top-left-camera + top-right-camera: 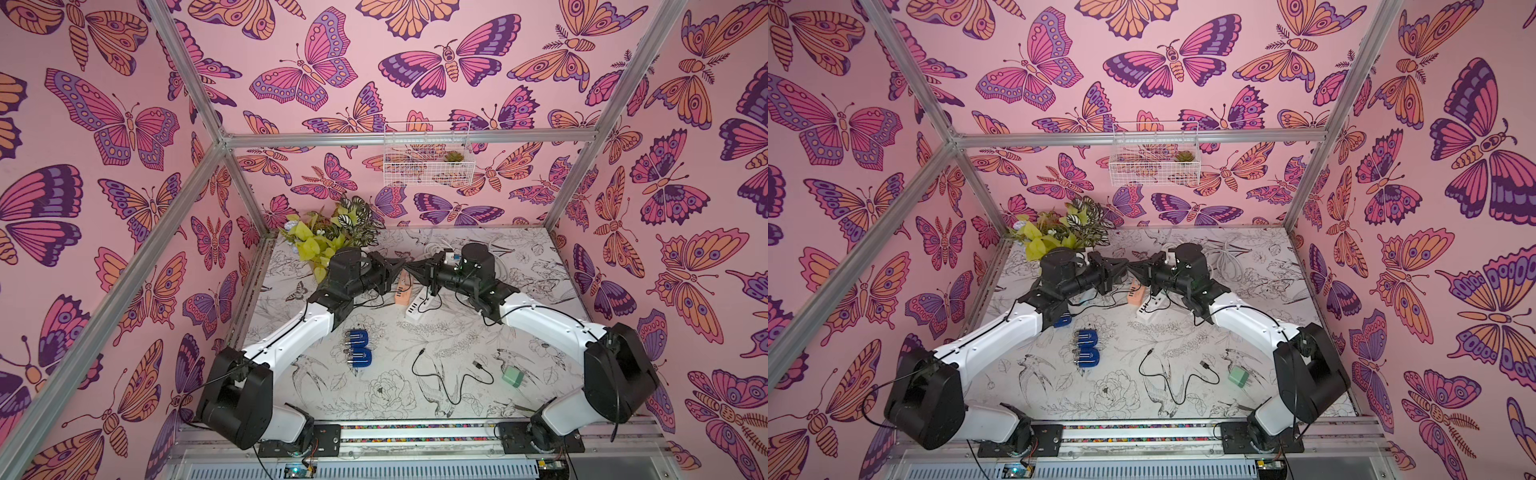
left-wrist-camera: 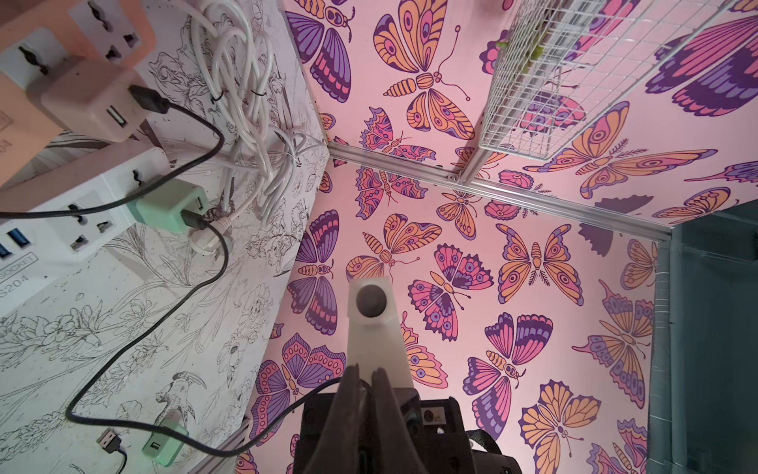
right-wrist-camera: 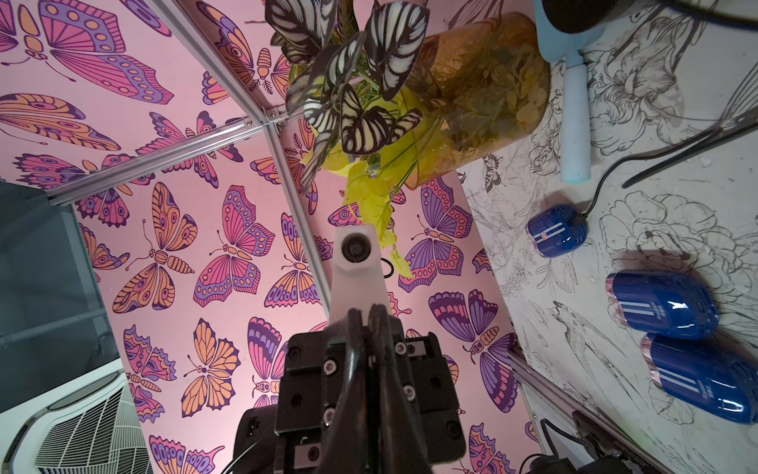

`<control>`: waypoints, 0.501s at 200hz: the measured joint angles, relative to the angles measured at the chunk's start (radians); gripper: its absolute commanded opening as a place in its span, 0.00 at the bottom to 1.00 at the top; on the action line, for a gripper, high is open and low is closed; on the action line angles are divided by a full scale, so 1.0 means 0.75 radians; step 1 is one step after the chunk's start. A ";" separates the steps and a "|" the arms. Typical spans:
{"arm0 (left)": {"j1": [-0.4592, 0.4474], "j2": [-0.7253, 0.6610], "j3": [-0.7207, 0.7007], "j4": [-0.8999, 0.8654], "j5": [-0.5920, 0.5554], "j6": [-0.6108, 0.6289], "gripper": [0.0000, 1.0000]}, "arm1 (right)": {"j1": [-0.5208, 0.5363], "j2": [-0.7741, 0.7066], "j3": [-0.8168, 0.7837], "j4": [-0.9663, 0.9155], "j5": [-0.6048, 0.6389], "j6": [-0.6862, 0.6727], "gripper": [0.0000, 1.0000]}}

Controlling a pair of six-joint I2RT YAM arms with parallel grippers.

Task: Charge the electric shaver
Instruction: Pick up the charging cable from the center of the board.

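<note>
Left pincer (image 2: 367, 371): clenched, gripping a thin black cable, raised above the surface (image 1: 457, 328).
Right pincer (image 3: 365, 312): clenched on the same cable, nearly tip to tip with the left.
Corded shaver (image 3: 558, 232): blue, lying under the left arm, black cable in its end.
Other shavers (image 1: 357, 338): two, side by side nearby.
Power strip (image 1: 415, 305): below both pincers, green adapter (image 2: 168, 205) plugged in.

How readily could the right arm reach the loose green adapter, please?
Probably yes: the green adapter lies uncovered near that arm's base, the black cable apart from it; the right gripper, shut, must fold back and open.
</note>
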 measured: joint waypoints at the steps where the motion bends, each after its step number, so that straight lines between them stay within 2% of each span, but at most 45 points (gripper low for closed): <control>1: 0.000 0.001 0.000 -0.001 0.000 0.001 0.05 | -0.001 0.001 0.000 0.000 -0.001 -0.001 0.00; 9: 0.000 0.000 0.000 -0.011 -0.002 0.004 0.18 | -0.002 0.004 0.000 -0.003 -0.007 -0.009 0.00; 19: 0.000 -0.004 0.001 -0.040 -0.006 0.019 0.30 | -0.003 0.007 0.000 -0.004 -0.015 -0.027 0.00; 35: 0.001 -0.021 0.001 -0.121 -0.025 0.024 0.42 | -0.007 0.007 0.000 -0.009 -0.024 -0.058 0.00; 71: 0.023 -0.147 0.001 -0.440 -0.115 0.053 0.51 | -0.014 -0.019 -0.042 -0.028 -0.048 -0.160 0.00; 100: 0.055 -0.275 0.000 -0.740 -0.209 0.055 0.53 | -0.027 -0.092 -0.121 -0.054 -0.066 -0.325 0.00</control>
